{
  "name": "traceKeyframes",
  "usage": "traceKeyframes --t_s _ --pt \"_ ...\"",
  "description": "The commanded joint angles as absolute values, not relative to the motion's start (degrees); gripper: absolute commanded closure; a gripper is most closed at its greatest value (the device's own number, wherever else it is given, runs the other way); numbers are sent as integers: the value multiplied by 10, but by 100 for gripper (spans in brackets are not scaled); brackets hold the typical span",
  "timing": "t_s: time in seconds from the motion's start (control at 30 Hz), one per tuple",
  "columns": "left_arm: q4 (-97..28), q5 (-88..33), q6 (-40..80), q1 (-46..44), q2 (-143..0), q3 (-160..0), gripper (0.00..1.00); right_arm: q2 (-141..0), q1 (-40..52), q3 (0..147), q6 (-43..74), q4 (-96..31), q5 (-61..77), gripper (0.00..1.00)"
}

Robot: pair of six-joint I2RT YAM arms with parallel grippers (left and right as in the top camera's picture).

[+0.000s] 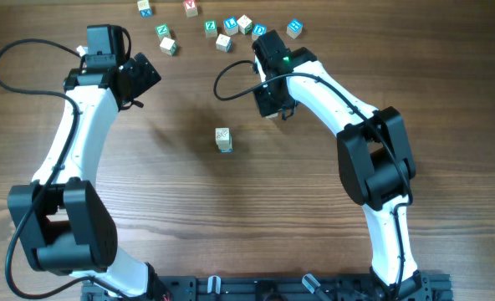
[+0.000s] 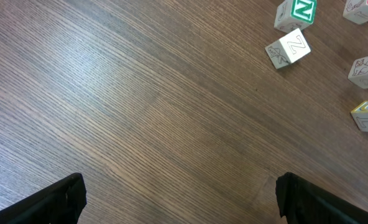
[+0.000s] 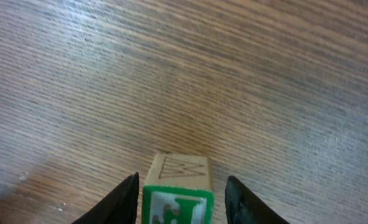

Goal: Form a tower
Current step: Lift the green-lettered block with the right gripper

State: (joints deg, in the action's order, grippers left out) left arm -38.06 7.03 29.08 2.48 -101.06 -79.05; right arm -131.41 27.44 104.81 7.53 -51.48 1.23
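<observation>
The tower (image 1: 223,140) is a short, narrow stack of pale cubes at the middle of the table, apart from both arms. My right gripper (image 1: 278,107) is up and to the right of it. In the right wrist view a pale cube (image 3: 179,169) with a carved W on top and a green-framed face stands on the table between the jaws of the right gripper (image 3: 182,186). The left finger is close against the cube, and a narrow gap shows at the right finger. My left gripper (image 2: 179,202) hangs open over bare wood and holds nothing.
Several loose letter cubes lie along the far edge, among them a green Z cube (image 1: 163,30), a pale cube (image 1: 223,42) and a blue one (image 1: 294,28). The left wrist view shows some of these at its top right, such as a Z cube (image 2: 288,49).
</observation>
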Motion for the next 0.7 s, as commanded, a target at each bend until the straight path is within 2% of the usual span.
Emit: traceKeyframes --t_s 0.0,0.07,0.2,0.27,0.33,0.4,0.47,0.5,0.67 --pt "-379 74 294 26 -1014 -798 0 -1298 275 1053 81 -526 4 58" --pt "-379 74 294 26 -1014 -798 0 -1298 275 1053 81 -526 4 62" --pt "-379 74 294 26 -1014 -798 0 -1297 275 1060 81 -524 -3 63" --pt "-379 74 294 26 -1014 -798 0 -1293 275 1061 81 -524 -3 61" --pt "-379 74 294 26 -1014 -798 0 -1293 275 1061 81 -528 -3 55" --pt "-379 74 294 26 -1014 -798 0 -1293 275 1061 81 -530 -3 55" --pt "-379 74 294 26 -1014 -798 0 -1292 275 1061 81 -529 -3 66" --pt "-379 74 294 26 -1014 -798 0 -1292 275 1061 81 -530 -3 69" --pt "-379 74 294 26 -1014 -798 0 -1268 275 1073 87 -539 -2 71"
